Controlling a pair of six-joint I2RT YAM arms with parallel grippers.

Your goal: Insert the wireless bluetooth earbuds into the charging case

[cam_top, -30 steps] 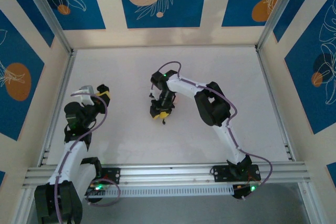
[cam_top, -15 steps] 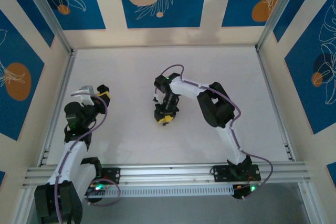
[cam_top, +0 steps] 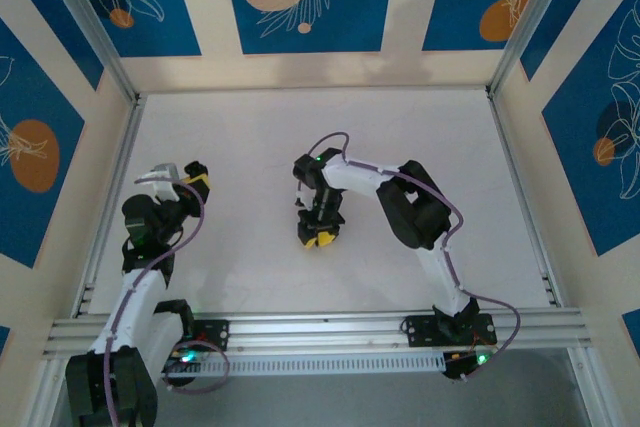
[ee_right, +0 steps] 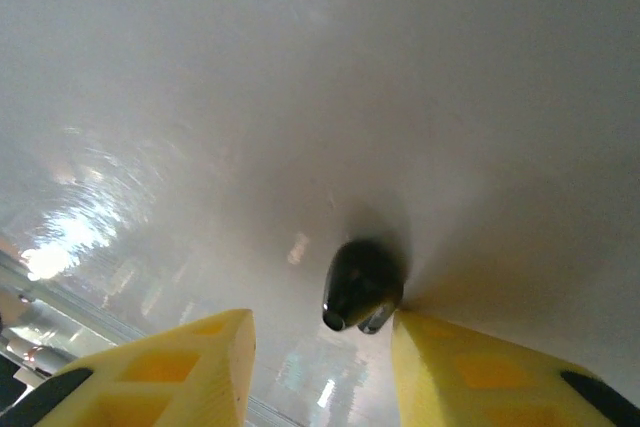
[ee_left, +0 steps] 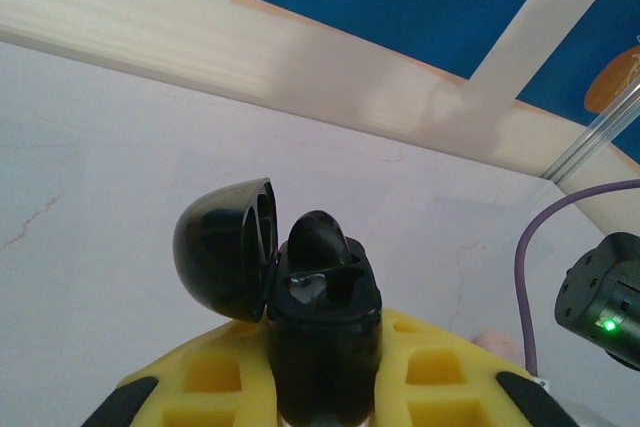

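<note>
- The right gripper stands with its jaws apart low over the table. One earbud lies loose by a fingertip, with bare surface beyond.
- The left gripper is clamped on the charging case. Its lid is swung open, and a second earbud is seated inside.
- From above, the left gripper sits near the left rail and the right gripper mid-table, well apart.

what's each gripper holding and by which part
Left gripper clamps the black open-lidded charging case by its lower body. Right gripper holds nothing; a tiny black earbud lies between its open fingers.
</note>
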